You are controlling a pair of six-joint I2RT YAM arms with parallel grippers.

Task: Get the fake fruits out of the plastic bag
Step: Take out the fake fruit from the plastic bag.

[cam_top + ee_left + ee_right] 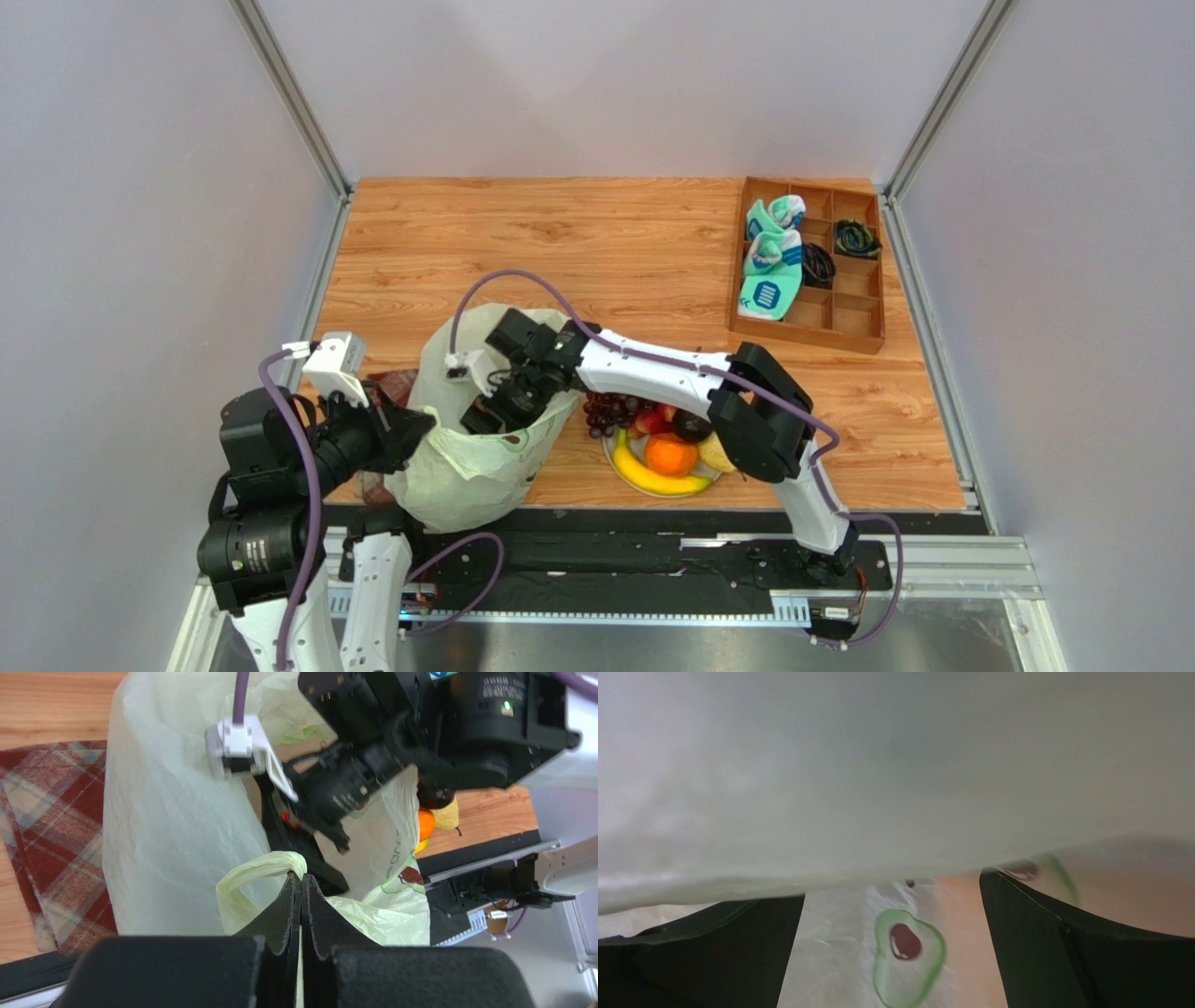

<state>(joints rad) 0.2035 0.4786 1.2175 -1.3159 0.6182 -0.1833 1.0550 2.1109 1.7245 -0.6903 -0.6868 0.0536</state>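
Observation:
The pale cream-green plastic bag (470, 455) stands at the near left of the table with its mouth up. My left gripper (410, 429) is shut on one loop handle of the bag (263, 868), its jaws pressed together. My right gripper (501, 403) reaches down into the bag's mouth. In the right wrist view it (892, 952) is open, with only bag film and an avocado print (906, 948) between the fingers (703, 952); no fruit shows there. A red grape bunch (612, 410), orange (671, 454), banana (654, 482), pear (717, 451) and dark plum (690, 424) lie on the plate (617, 462).
A red plaid cloth (42, 833) lies under and left of the bag. A wooden compartment tray (859, 333) with socks and small dark items sits at the back right. The plate stands close to the right of the bag, under my right forearm.

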